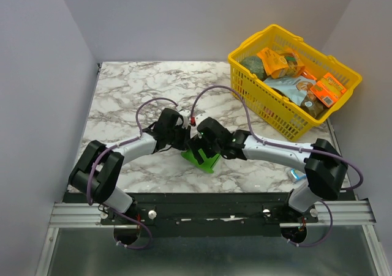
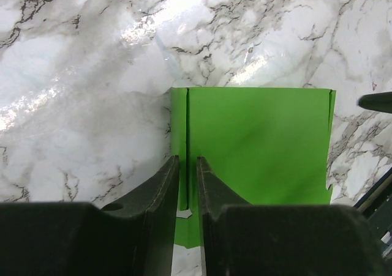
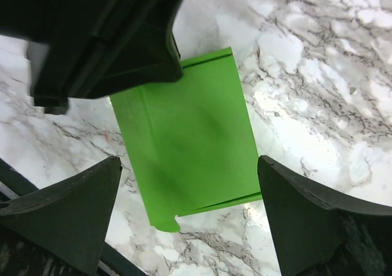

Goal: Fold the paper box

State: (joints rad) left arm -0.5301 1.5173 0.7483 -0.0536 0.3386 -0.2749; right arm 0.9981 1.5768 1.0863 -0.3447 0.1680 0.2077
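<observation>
Plain pale grey walls (image 1: pixel 184 19) close in the scene on three sides. Between them lies a white counter (image 1: pixel 135 92) veined with grey marble, glossy enough to throw back the light. Along its near edge runs a metal rail (image 1: pixel 61 213) on which the two arms are bolted.

A yellow basket (image 1: pixel 269 114) stands at the far right corner of the counter, filled with orange and pale packets (image 1: pixel 331 89). A small blue-and-white pack (image 1: pixel 298 175) lies near the right arm's base.

The paper box (image 1: pixel 205 158), bright green card, rests on the counter near its front middle, where both arms meet over it. Its creased panel lies flat with a narrow strip along one edge.

The right gripper (image 3: pixel 188 163) is spread wide above the box, one finger on each side, holding nothing. The left gripper (image 2: pixel 187 160) is nearly closed, a thin slot left between its fingers (image 2: pixel 165 184). The box's edge strip shows in that slot; whether it is pinched cannot be told.
</observation>
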